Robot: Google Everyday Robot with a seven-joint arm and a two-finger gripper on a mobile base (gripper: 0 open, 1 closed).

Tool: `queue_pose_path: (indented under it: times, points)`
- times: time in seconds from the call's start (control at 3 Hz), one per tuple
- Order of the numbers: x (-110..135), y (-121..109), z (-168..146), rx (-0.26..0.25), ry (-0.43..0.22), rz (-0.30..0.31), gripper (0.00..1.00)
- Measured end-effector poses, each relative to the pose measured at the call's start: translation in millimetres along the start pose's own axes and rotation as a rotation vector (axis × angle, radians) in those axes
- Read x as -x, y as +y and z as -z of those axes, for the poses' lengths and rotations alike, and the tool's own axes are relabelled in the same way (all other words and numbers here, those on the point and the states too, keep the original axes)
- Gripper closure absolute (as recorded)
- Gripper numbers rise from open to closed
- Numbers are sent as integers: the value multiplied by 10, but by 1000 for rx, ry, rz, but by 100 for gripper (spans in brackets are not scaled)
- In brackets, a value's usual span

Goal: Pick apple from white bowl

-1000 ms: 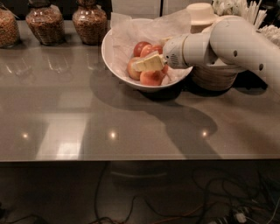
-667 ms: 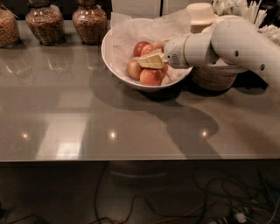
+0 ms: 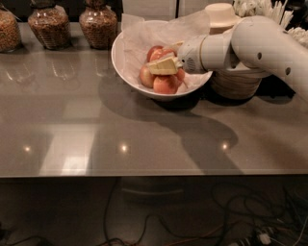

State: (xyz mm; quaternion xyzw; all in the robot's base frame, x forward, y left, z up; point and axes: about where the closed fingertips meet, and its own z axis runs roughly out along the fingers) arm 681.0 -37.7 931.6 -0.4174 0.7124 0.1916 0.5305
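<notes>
The white bowl stands at the back middle of the grey table, lined with crinkled white paper. Several reddish apples lie in it. My gripper reaches in from the right on the white arm and sits down among the apples, over the middle of the pile. It partly hides the apples behind it.
Three glass jars of brown grains stand along the back left. A round woven container sits right of the bowl under my arm, with stacked beige bowls and white utensils behind. The grey table stretches forward to its front edge.
My gripper has shifted slightly left and up inside the bowl. The bowl and apples have stayed in place.
</notes>
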Motion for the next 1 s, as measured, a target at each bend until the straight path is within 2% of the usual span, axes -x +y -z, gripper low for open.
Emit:
queue_pose_path:
  times: [0.33, 0.67, 1.0]
  points:
    - [225, 89, 71, 43, -37, 37, 100]
    - [405, 173, 267, 96, -54, 81, 100]
    - [237, 315, 552, 158, -11, 60, 100]
